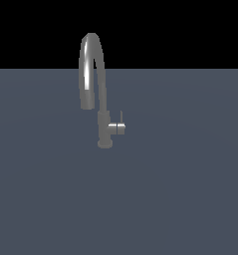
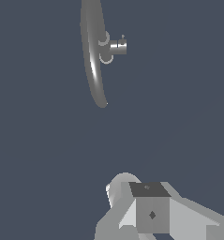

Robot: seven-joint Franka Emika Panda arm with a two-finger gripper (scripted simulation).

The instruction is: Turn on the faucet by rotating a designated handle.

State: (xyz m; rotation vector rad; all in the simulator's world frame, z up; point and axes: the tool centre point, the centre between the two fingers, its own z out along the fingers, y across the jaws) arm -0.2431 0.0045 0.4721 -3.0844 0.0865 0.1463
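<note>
Claw: only the wrist view shows the claw (image 2: 151, 213), as pale grey blocky parts with a darker square face and a rounded light piece beside it; its fingertips cannot be made out, so I cannot tell how far open it is; nothing can be seen between its parts, and it sits well apart from the tap; it does not appear in the exterior view

Tap: the tap (image 1: 104, 130) stands upright on the floor, a little toward the exterior view's left of centre; grey metal, with a round upright body and a slightly wider foot touching the floor

Spout: the spout (image 1: 90, 64) rises from the body, arches high and curves back down on the exterior view's left side; its open end hangs above the floor, beside the body but not touching it; a bright streak of light runs down the descending part; the top of the arch crosses into the black band

Handle: the handle (image 1: 118, 128) is a short grey stub that sticks out sideways from the lower body toward the exterior view's right; a thin rod stands up from near its outer end; in the wrist view the handle (image 2: 117, 47) juts from the body next to the long shape of the spout, seen from above

Floor: the floor (image 1: 180, 199) is a plain blue-grey flat surface

Backdrop: the backdrop (image 1: 190, 30) is flat black above a straight horizon
</note>
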